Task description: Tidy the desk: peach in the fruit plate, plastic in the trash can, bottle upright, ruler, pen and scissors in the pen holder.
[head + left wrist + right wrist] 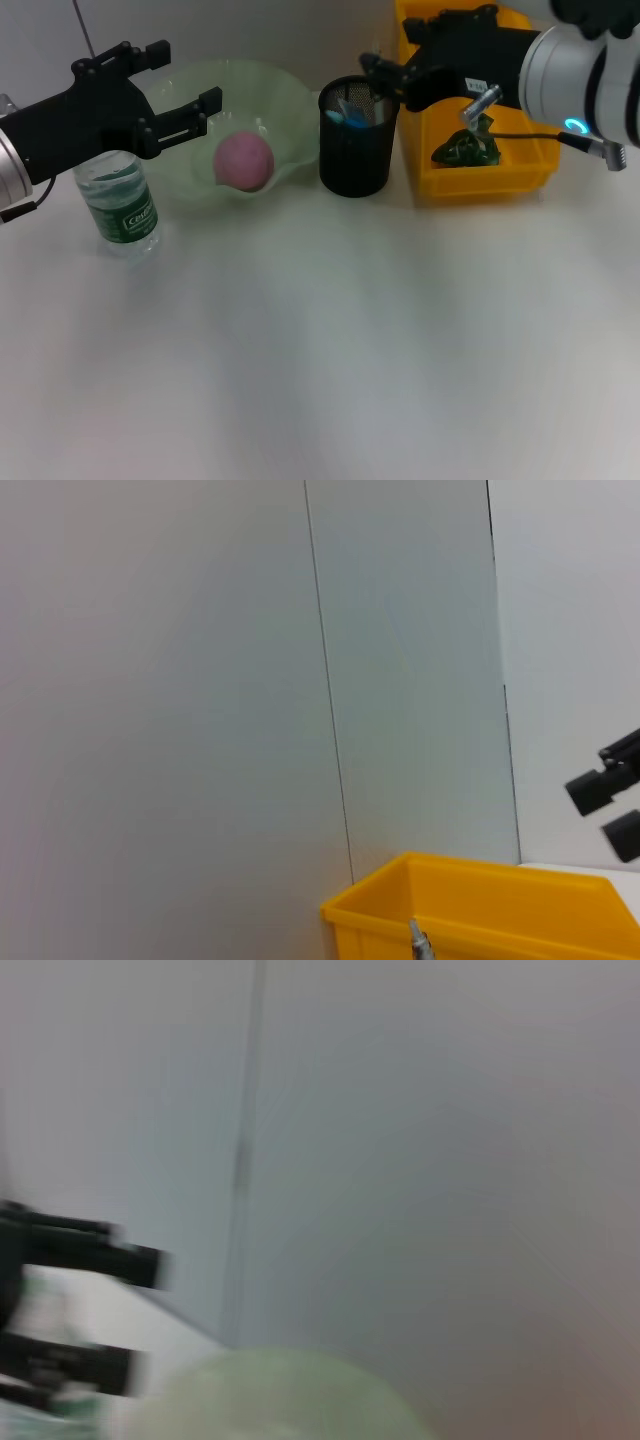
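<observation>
A pink peach point(243, 160) lies in the pale green fruit plate point(290, 95). A clear bottle with a green label point(120, 205) stands upright on the table under my left arm. My left gripper point(190, 72) is open and empty, above the plate's left rim. A black mesh pen holder point(355, 150) holds blue items. Green plastic point(465, 150) lies in the yellow bin point(500, 175). My right gripper point(388, 42) is open and empty, just above the pen holder. The ruler, pen and scissors cannot be told apart.
The white table point(330, 350) stretches toward me in front of the objects. A grey wall stands close behind them. The left wrist view shows the yellow bin point(480, 910) and the right gripper's fingers point(605, 785). The right wrist view shows the plate point(280, 1400).
</observation>
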`<state>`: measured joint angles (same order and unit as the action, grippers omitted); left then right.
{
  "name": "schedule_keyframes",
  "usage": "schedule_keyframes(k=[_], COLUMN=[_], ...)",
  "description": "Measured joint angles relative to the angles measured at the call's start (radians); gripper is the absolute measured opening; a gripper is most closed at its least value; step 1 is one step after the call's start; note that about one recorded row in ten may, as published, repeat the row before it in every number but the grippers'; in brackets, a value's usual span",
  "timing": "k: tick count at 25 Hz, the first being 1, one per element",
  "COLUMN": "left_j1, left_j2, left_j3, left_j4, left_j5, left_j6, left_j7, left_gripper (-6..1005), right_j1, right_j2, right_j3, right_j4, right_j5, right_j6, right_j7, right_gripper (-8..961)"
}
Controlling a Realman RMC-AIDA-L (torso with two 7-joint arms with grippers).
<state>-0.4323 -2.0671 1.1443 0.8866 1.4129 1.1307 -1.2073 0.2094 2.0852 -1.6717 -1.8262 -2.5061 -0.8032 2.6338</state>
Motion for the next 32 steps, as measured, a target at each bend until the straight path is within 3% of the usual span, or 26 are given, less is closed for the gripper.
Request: schedule_keyframes(k=[2, 3, 4, 9, 15, 19, 22, 26, 32], left_j1=[0.0, 0.0, 0.0, -0.001, -0.003, -0.003, -0.004, 0.009, 0.048], left_j2=[0.0, 0.0, 0.0, -0.001, -0.001, 0.001, 0.009, 0.04, 0.09], left_j3=[0.0, 0.0, 0.0, 0.0, 0.002, 0.007, 0.006, 0.001, 0.0], left_j4=[0.0, 0.0, 0.0, 0.0, 0.0, 0.0, 0.0, 0.0, -0.006], left_j5=[0.0, 0.0, 0.0, -0.002, -0.002, -0.001, 0.015, 0.037, 0.08], left_j6=[0.001, 0.002, 0.003, 0.009, 0.013, 0.018, 0.074, 0.209, 0.433], left_j7=[0.0, 0.0, 0.0, 0.0, 0.0, -0.004, -0.01, -0.009, 0.003], left_gripper=[802, 802, 802, 802, 802, 802, 802, 802, 802], right_j1=[-0.012, -0.036, -0.036, -0.096, -0.1, -0.036, 0.026, 0.071, 0.13], right_j2=[-0.001, -0.002, -0.002, -0.002, -0.005, -0.012, -0.041, -0.078, -0.082], right_j3=[0.054, 0.109, 0.109, 0.258, 0.533, 0.796, 0.94, 0.977, 0.967], right_j4=[-0.001, 0.002, 0.002, 0.063, 0.239, 0.421, 0.571, 0.68, 0.682], right_j5=[0.164, 0.32, 0.32, 0.717, 0.99, 1.016, 0.983, 0.913, 0.751], right_j6=[-0.041, -0.071, -0.071, -0.183, -0.51, -0.774, -0.947, -1.029, -1.07], right_j7=[-0.121, -0.234, -0.234, -0.493, -0.689, -0.791, -0.866, -0.936, -0.976], right_gripper=[534, 534, 534, 535, 535, 535, 535, 535, 535])
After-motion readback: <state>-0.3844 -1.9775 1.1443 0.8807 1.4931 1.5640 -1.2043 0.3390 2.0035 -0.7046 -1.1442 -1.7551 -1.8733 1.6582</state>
